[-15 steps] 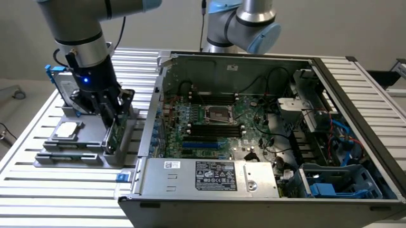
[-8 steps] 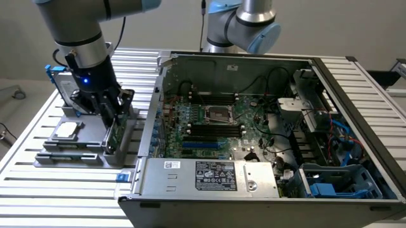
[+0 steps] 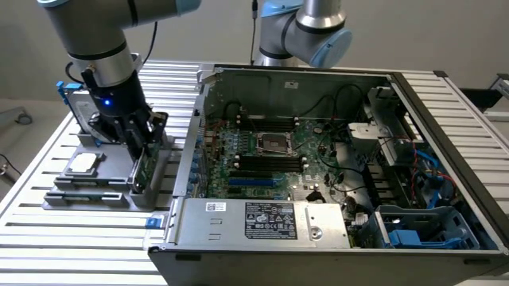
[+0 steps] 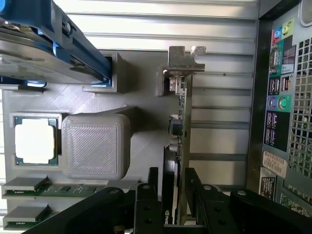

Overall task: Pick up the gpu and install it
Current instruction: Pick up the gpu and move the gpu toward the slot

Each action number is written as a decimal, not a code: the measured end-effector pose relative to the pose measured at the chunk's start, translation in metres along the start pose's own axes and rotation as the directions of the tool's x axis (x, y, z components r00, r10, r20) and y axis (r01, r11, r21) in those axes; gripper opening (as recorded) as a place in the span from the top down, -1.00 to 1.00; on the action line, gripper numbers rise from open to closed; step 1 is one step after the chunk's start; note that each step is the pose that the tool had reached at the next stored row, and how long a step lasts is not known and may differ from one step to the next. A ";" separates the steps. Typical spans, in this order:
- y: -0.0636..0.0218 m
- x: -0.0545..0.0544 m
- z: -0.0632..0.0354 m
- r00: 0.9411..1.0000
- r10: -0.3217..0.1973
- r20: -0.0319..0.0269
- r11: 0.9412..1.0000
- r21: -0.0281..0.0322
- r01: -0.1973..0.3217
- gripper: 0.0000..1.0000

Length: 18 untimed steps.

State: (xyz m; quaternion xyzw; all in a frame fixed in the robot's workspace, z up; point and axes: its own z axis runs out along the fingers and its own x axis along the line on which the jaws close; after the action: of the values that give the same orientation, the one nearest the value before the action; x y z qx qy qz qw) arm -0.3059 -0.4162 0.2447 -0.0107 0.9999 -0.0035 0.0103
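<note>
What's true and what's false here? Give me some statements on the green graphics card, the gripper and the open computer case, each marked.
1. The thin green circuit-board gpu with a silver end bracket stands on edge in the grey plastic holder tray. True.
2. The gpu is seated on the green motherboard. False: it is in the tray, outside the metal computer case.
3. The gripper is at the silver hard drive with the blue frame. False: it is at the gpu.
4. The case lies open, its motherboard exposed. True.
5. A square silver processor chip lies in the tray. True.
</note>
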 end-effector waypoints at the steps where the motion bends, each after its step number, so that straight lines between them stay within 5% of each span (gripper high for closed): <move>1: 0.0000 0.000 0.0001 1.000 0.000 0.000 1.000 0.000 0.000 0.28; 5: 0.0001 0.000 0.0001 1.000 0.000 0.000 1.000 0.000 0.000 0.32; 6: 0.0000 0.000 0.0002 1.000 0.000 0.000 1.000 0.000 0.000 0.46; 18: 0.0001 0.000 0.0000 1.000 0.000 0.000 1.000 0.000 0.000 0.47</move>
State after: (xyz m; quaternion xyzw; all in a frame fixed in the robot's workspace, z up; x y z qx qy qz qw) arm -0.3061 -0.4161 0.2447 -0.0107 0.9999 -0.0034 0.0105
